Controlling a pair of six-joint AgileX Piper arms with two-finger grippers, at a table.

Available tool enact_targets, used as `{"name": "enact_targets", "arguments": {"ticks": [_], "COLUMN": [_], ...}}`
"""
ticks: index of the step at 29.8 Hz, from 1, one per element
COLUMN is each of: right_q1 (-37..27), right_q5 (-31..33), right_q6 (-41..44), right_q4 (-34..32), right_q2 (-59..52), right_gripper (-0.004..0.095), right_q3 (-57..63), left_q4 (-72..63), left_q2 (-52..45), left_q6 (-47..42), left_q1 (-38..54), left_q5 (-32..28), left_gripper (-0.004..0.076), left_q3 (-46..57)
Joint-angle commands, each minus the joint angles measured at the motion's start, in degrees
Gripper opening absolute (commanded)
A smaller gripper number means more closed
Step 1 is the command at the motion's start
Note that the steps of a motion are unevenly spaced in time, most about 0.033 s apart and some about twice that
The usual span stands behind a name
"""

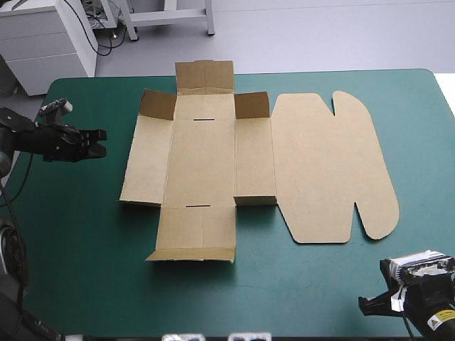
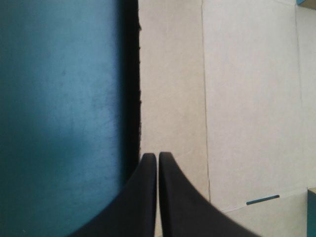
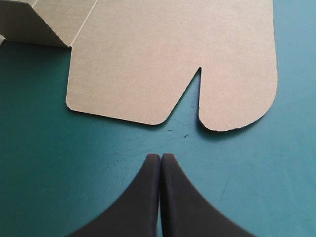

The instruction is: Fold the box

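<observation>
in the middle of the teal-green cover [image 1: 85, 234], the box [image 1: 206, 153] lies opened out as a cut brown sheet, nearly flat (a few small flaps at its far and near ends stand up a little, none tucked). its lid [image 1: 330, 167], the part with the rounded tabs, lies flat on the box's right side.

the left gripper [image 1: 99, 143] hangs just off the box's left edge, black fingers pressed together into one point, aimed straight at the left wall panel [image 1: 146, 160]. from its own wrist the fingertips [image 2: 148, 170] line up with that edge, and i can't tell whether they touch the board. the right gripper [image 1: 366, 307] sits well off the box's near right corner, jaws together too, holding nothing, nose pointing at the notch [image 3: 199, 69] in the lid's near edge.

by my read this is the very start: no wall raised, nothing tucked. the left wall looks like the first job. the next move calls for the left tips to slip low under that thin edge and tip the panel up along its crease. i'd expect the sheet to slide unless the right gripper comes in to pin the base.
</observation>
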Motion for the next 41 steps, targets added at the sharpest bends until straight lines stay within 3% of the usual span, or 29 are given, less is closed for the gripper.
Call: {"name": "enact_targets", "arguments": {"ticks": [1,7,18,21,26,29,41], "right_q1": [0.15,0.15,0.15,0.15,0.15,0.15,0.15], "right_q5": [-3.38,-3.38,-3.38,-3.38,-3.38,-3.38,-3.48], "right_q6": [-0.31,-0.31,-0.31,-0.31,-0.31,-0.31,-0.08], "right_q4": [0.23,0.23,0.23,0.23,0.23,0.23,0.23], "right_q2": [1.09,1.09,1.09,1.09,1.09,1.09,1.09], "right_gripper": [-0.0019,-0.0019,-0.0019,-0.0019,-0.0019,-0.0019,-0.0019], "right_q3": [-1.57,-1.57,-1.57,-1.57,-1.57,-1.57,-1.57], "left_q4": [-3.38,-3.39,-3.4,-3.4,-3.71,-4.67,-5.85], "left_q2": [0.6,4.71,6.04,6.13,6.17,6.27,12.3], "left_q6": [1.14,4.17,4.17,4.17,4.02,2.8,-0.55], "left_q1": [1.25,1.27,1.27,1.16,0.26,-0.96,-7.19], "left_q5": [2.37,5.84,5.99,5.99,5.36,5.36,6.72], "left_gripper": [-0.0008,-0.0008,0.0008,0.0094,0.0418,0.0529,0.0528], "left_q3": [-1.98,-1.98,-1.98,-1.98,-1.98,-1.98,-1.98]}}
